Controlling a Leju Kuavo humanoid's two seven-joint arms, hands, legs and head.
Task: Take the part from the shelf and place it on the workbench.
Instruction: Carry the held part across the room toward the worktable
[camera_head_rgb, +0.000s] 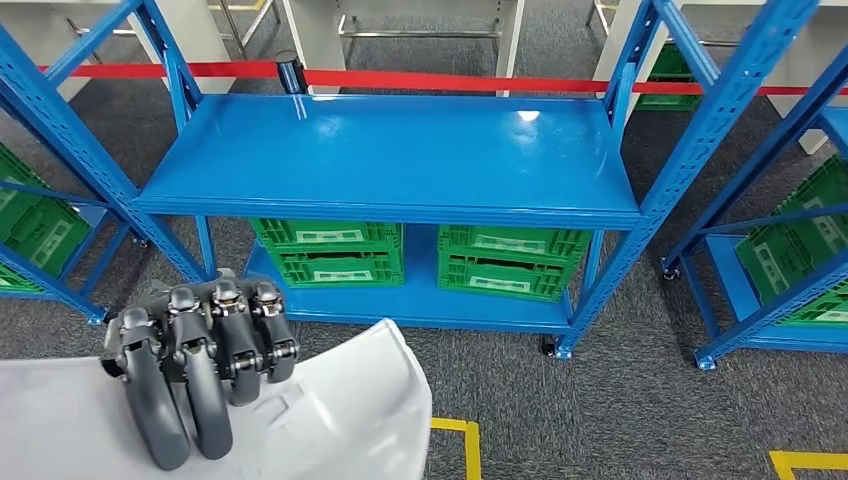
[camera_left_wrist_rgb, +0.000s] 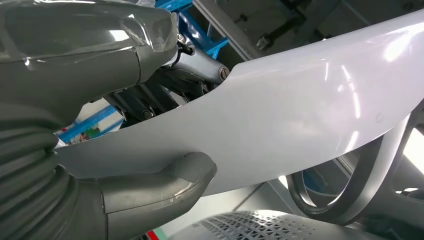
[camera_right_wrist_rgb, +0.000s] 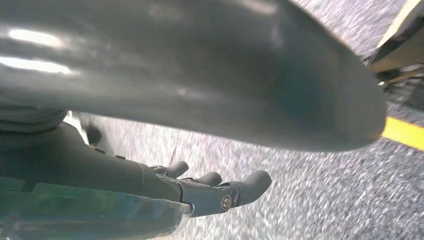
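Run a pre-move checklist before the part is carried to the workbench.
1. Left hand grips the white part: ok, fingers lie over its top, thumb under it.
2. Part lifted off the blue shelf: ok, it is held in front of the shelf.
3. Right hand holding nothing: ok, fingers apart over the open floor.
4. Right hand supporting the part: no.
5. Workbench within reach: cannot tell.
6. Path clear of the shelf uprights: cannot tell.
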